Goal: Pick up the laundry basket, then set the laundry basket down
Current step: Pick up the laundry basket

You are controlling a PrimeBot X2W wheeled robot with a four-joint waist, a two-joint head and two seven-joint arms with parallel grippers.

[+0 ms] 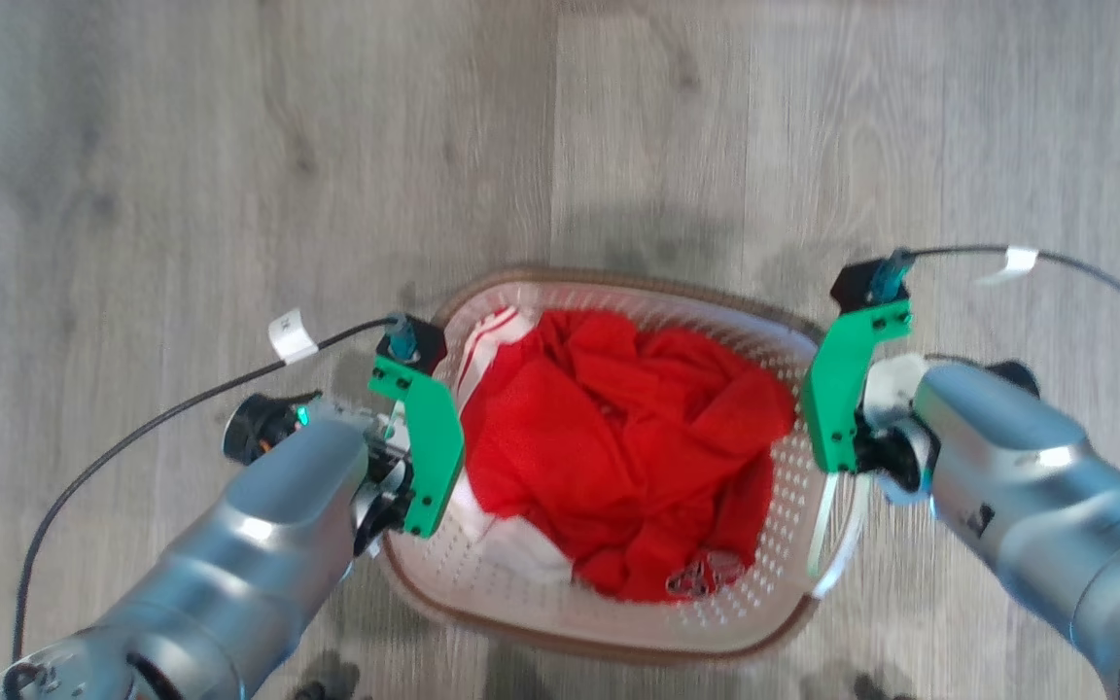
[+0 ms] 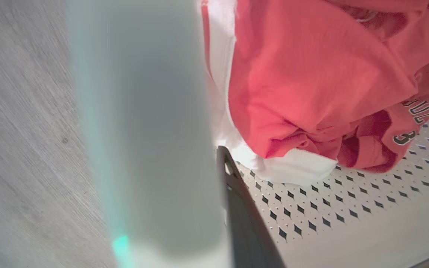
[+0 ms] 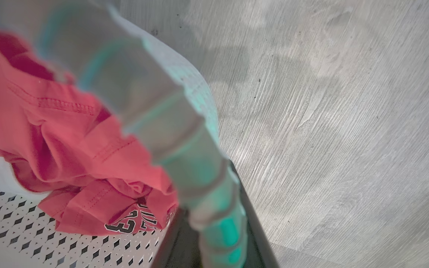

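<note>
The laundry basket (image 1: 793, 457), white with perforated walls and a brown rim, sits between my two arms in the head view, holding a red jersey (image 1: 618, 447) and a white cloth (image 1: 487, 340). My left gripper (image 2: 169, 160) is closed on the basket's left white handle (image 2: 143, 130). One dark finger (image 2: 242, 216) shows inside the basket wall; the other is hidden behind the handle. My right gripper (image 3: 209, 201) is shut on the right handle (image 3: 151, 108), a dark finger on each side. The basket's shadow falls on the floor beyond it, so it looks raised.
Grey wood-look floor (image 1: 181, 175) lies all around. Black cables (image 1: 161, 418) with white tags loop from both wrists, beside green camera brackets (image 1: 429, 437). Dark shapes, possibly my base, show at the bottom edge (image 1: 327, 681).
</note>
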